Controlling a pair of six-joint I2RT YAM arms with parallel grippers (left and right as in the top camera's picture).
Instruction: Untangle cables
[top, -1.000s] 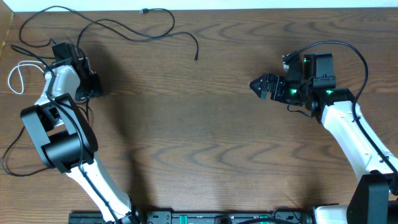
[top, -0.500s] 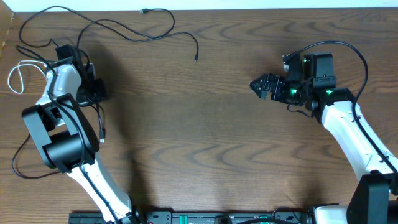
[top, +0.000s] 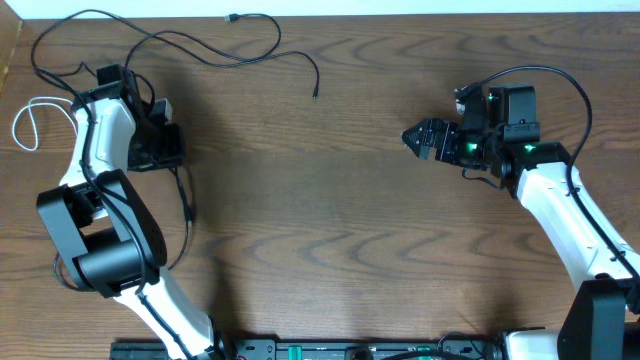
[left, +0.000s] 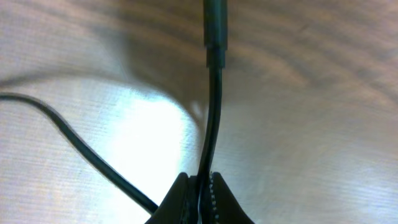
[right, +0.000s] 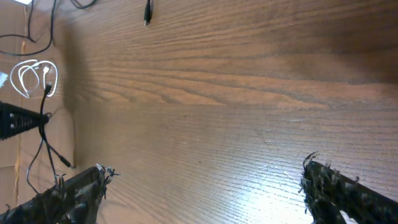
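Left tool (left: 202, 185) clamps a thin black cable (left: 212, 118), seemingly mid-separation; next, let it go while the right tool (right: 205, 173) gapes empty.

Soft, even light from above falls on the wooden table (top: 330, 230), and the overhead view is sharp edge to edge. The left arm (top: 100, 240) throws a faint shadow on its 3 o'clock side, and green lamps (top: 470, 150) glow on the right arm (top: 560, 200). In the left wrist view, a white glare patch (left: 149, 130) washes out the grain toward 9 o'clock. The black cable (left: 210, 124) is soft and the left gripper (left: 200, 183) is a dark blur at 6 o'clock. The right wrist view shows sheen at 6 o'clock and dimmer wood at 1 o'clock. The fingers (right: 68, 193) of the right gripper (right: 205, 171) are dark and fuzzy-edged.
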